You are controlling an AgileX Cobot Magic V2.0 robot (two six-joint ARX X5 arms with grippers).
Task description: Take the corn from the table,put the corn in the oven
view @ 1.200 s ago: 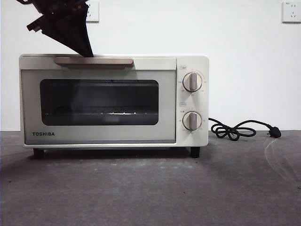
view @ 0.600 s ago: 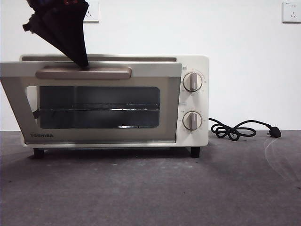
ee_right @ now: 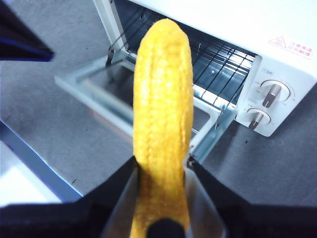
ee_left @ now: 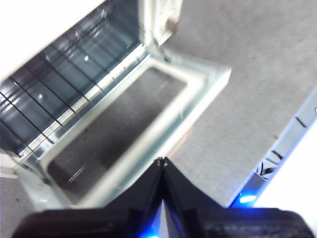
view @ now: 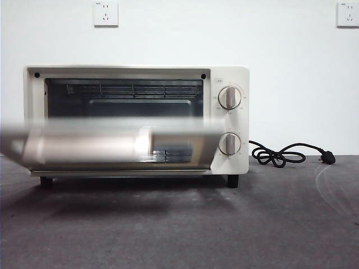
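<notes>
Front view: oven sits on the table, w/ its door swung down toward the near side, blurred, handle showing as a pale smear; wire rack visible in the open cavity. Two knobs stacked on the right panel, black cord coiled on the table right of the oven, wall sockets above. No arm in that view. Left wrist cam: left gripper is above the lowered door's near edge, jaws pressed together at the tips, nothing btwn them. Right wrist cam: right gripper clamps the corn at its lower part, cob sticking up past the jaws, held in the air above the table on the near side of the open oven, apart from it.
</notes>
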